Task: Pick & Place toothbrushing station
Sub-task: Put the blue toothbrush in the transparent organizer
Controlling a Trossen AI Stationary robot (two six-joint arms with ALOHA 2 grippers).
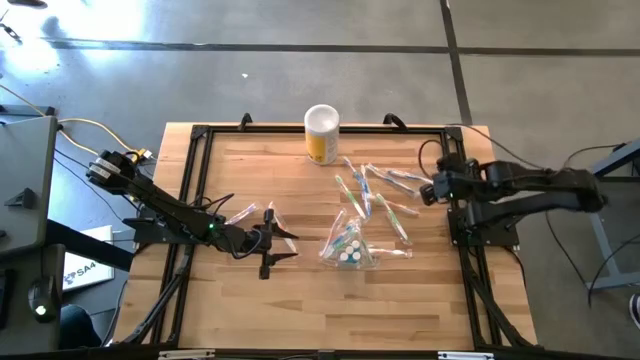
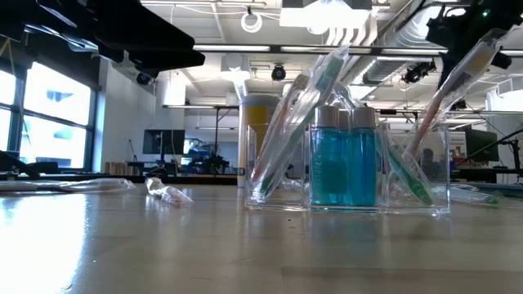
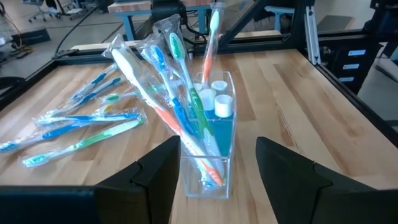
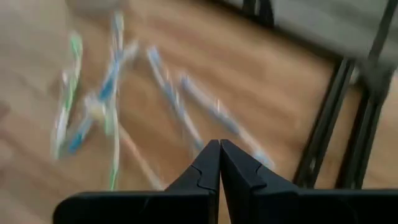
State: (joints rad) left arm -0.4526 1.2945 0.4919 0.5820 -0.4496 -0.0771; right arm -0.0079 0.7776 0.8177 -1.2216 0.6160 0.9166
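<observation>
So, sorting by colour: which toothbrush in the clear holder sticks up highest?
The orange-handled toothbrush with the green head; it stands nearly upright, above the leaning wrapped ones in the clear holder.

Even, bright overhead light in the high view, with pale glare patches on the floor point(image 1: 120, 40) and soft short shadows under the arms on the table point(image 1: 250, 300). Low view is backlit by ceiling lamps point(image 2: 343, 16) and a window point(image 2: 49, 106), so the near table is dim with a sheen and the tubes point(image 2: 343, 163) glow. Left wrist view is sharp and well lit; right wrist view is heavily motion-blurred, with the toothbrushes point(image 4: 112, 93) smeared and only the right gripper point(image 4: 219, 163) crisp.
</observation>
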